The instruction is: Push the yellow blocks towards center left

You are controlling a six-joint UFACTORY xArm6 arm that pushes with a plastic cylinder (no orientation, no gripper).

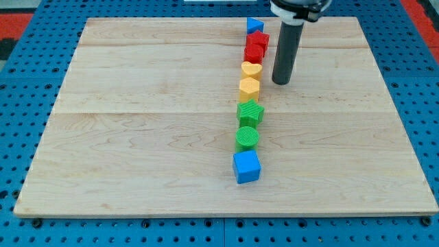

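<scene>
Two yellow blocks sit in a vertical line of blocks right of the board's centre: a yellow heart (pixel 252 69) and, just below it, a yellow hexagon block (pixel 249 87). My tip (pixel 280 82) is on the board just right of these two, a small gap away, touching neither. Above the yellows are a red block (pixel 254 52), a red star-like block (pixel 258 40) and a blue triangle (pixel 254 25). Below them are a green star-like block (pixel 250 112), a green cylinder (pixel 247 137) and a blue cube (pixel 247 167).
The wooden board (pixel 137 137) lies on a blue perforated table (pixel 20 68). The arm's white and black mount (pixel 296 8) shows at the view's top above the rod.
</scene>
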